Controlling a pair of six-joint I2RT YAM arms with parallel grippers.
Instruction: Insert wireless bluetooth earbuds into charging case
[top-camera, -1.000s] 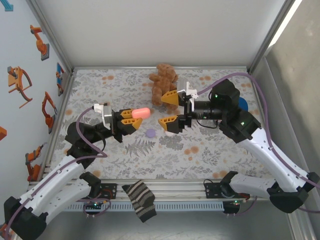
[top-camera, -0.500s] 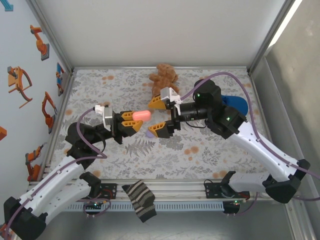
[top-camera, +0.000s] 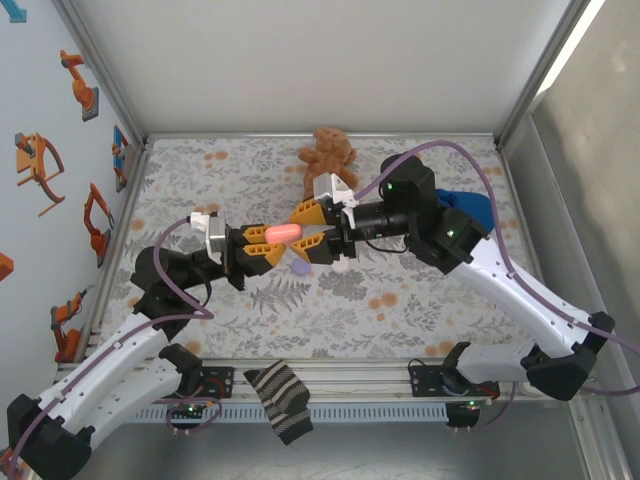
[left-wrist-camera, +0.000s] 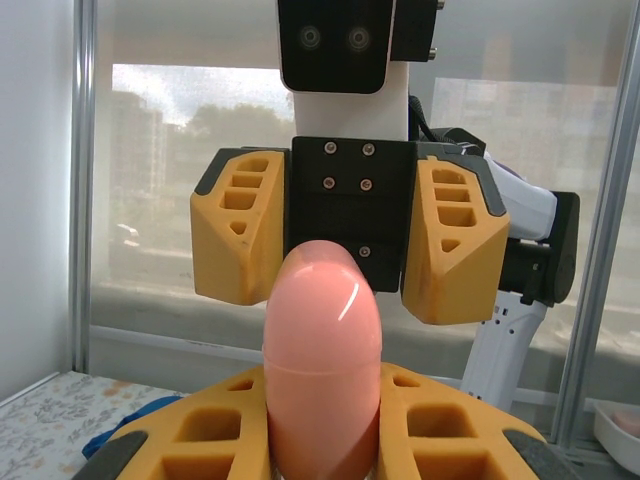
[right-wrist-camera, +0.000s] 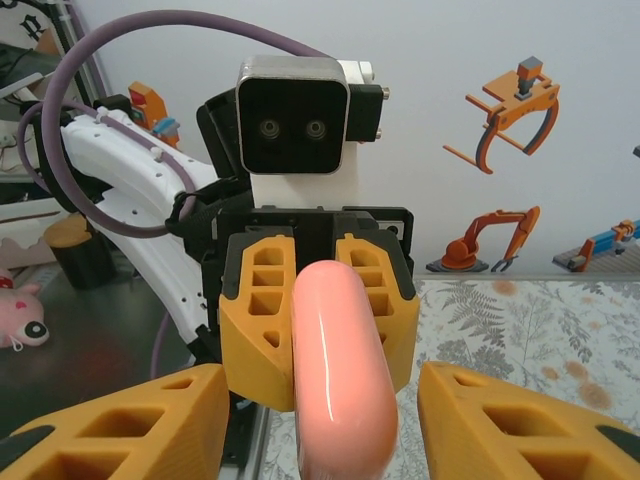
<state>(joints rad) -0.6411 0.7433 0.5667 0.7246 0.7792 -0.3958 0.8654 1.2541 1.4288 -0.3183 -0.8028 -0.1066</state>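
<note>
Holding charging case mid-air btwn arms, clenched in L gripper. Flanking its free end w/ R gripper, jaws apart, no contact. Step: prob. opening closed case. Next: needs centred squeeze on lid half w/o twisting.

I had the top camera high behind both arm bases, looking down across the whole table. Each wrist camera sat close behind its own gripper, aimed level at the opposite arm head-on. All three shared the charging case between left gripper and right gripper.
</note>
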